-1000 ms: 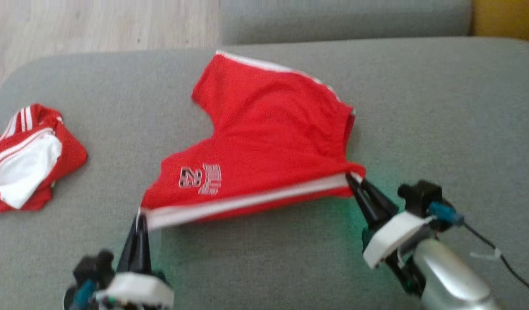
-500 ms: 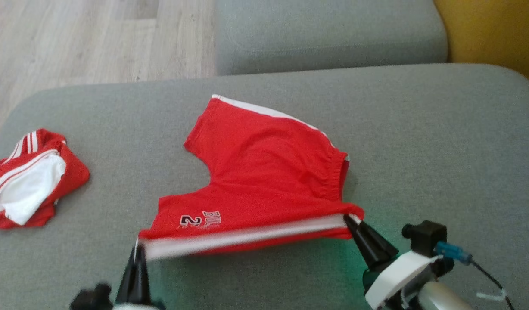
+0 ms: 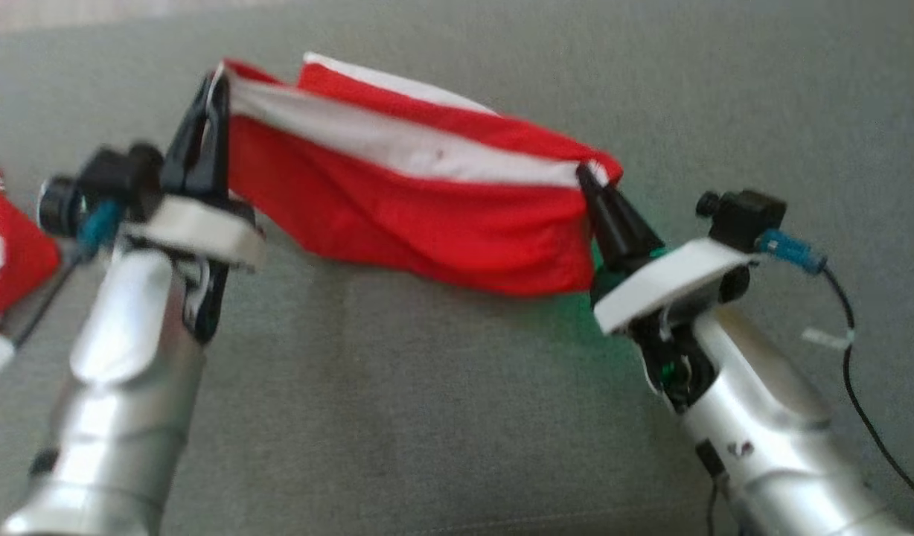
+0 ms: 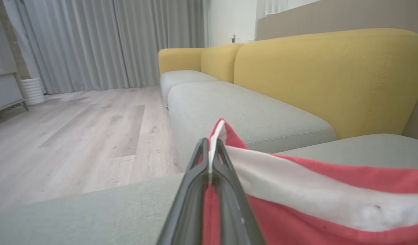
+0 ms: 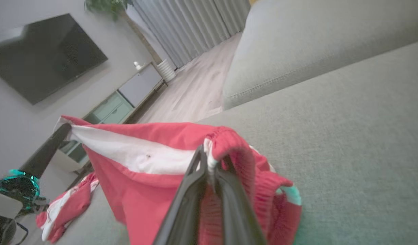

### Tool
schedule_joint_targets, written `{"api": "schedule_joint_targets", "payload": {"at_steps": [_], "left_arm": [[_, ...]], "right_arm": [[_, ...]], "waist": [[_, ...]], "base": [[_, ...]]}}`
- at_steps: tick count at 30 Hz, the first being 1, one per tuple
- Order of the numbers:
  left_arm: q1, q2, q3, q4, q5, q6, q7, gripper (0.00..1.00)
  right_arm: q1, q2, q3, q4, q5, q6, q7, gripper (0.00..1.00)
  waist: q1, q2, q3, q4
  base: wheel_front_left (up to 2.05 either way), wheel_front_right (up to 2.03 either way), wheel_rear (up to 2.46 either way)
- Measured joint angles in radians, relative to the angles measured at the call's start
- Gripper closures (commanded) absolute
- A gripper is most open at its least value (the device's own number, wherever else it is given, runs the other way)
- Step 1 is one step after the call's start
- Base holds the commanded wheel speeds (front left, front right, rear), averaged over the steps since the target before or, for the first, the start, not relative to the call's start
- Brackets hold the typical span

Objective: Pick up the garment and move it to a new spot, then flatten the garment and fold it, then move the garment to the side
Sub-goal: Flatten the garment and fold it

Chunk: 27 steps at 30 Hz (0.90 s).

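The garment (image 3: 427, 208) is a pair of red shorts with a white side stripe, hanging stretched between both grippers above the grey cushion (image 3: 457, 417). My left gripper (image 3: 213, 88) is shut on the shorts' left corner, and in the left wrist view the white edge of the garment (image 4: 297, 194) sits pinched at the gripper (image 4: 210, 149). My right gripper (image 3: 585, 173) is shut on the waistband corner; in the right wrist view the elastic band of the garment (image 5: 141, 160) bunches over the gripper (image 5: 209, 153). The lower cloth sags toward the cushion.
A second red and white garment (image 3: 10, 253) lies at the cushion's left edge, also seen as a heap (image 5: 66, 207) in the right wrist view. Yellow sofa backs (image 4: 324, 78), wood floor (image 4: 76, 136), a wall television (image 5: 42, 54) and a cabinet (image 5: 134, 88) lie beyond.
Both grippers have lifted the shorts' near stripe edge up and carried it away from me over the rest of the shorts. The head camera has tilted down, shifting the whole picture.
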Motion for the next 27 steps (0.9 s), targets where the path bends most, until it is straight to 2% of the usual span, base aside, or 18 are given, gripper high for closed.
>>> {"api": "schedule_joint_targets", "payload": {"at_steps": [6, 12, 21, 22, 23, 24, 25, 27], "left_arm": [[-0.17, 0.052, -0.127, 0.143, -0.071, 0.0, 0.044, 1.0], [-0.291, 0.088, -0.21, 0.244, -0.116, 0.0, 0.055, 1.0], [-0.372, 0.101, -0.281, 0.343, -0.152, 0.0, 0.032, 1.0], [-0.372, 0.101, -0.285, 0.354, -0.153, 0.0, 0.028, 1.0], [-0.373, 0.101, -0.286, 0.365, -0.153, 0.0, 0.024, 1.0], [-0.374, 0.101, -0.286, 0.376, -0.158, 0.0, 0.022, 1.0], [-0.377, 0.1, -0.283, 0.399, -0.163, 0.0, 0.014, 0.0], [-0.378, 0.095, -0.282, 0.412, -0.169, 0.001, 0.009, 0.0]], "right_arm": [[-0.072, 0.025, -0.01, 0.053, 0.15, 0.0, 0.033, 1.0], [-0.152, 0.041, 0.009, 0.056, 0.265, 0.0, 0.011, 1.0], [-0.198, 0.042, 0.097, 0.071, 0.34, 0.0, -0.057, 1.0], [-0.204, 0.042, 0.105, 0.078, 0.34, 0.0, -0.064, 0.89], [-0.21, 0.042, 0.112, 0.087, 0.339, 0.0, -0.071, 0.89], [-0.215, 0.042, 0.119, 0.096, 0.332, 0.0, -0.079, 0.57], [-0.221, 0.044, 0.132, 0.118, 0.3, 0.0, -0.094, 0.0], [-0.221, 0.044, 0.132, 0.14, 0.286, 0.0, -0.103, 0.0]], "waist": [[-0.0002, 0.0, 0.112, -0.041], [-0.0003, 0.0, 0.19, -0.088], [-0.0006, 0.0, 0.225, -0.129], [-0.0006, 0.0, 0.226, -0.13], [-0.0006, 0.0, 0.227, -0.13], [-0.0006, 0.0, 0.227, -0.13], [-0.0006, 0.0, 0.227, -0.129], [-0.0006, 0.0, 0.221, -0.127]], "base": [[0.0, 0.0, 0.0], [0.0, 0.0, 0.0], [0.0, 0.0, 0.0], [0.0, 0.0, 0.0], [0.0, 0.0, 0.0], [0.0, 0.0, 0.0], [0.0, 0.0, 0.0], [0.0, 0.0, 0.0]]}}
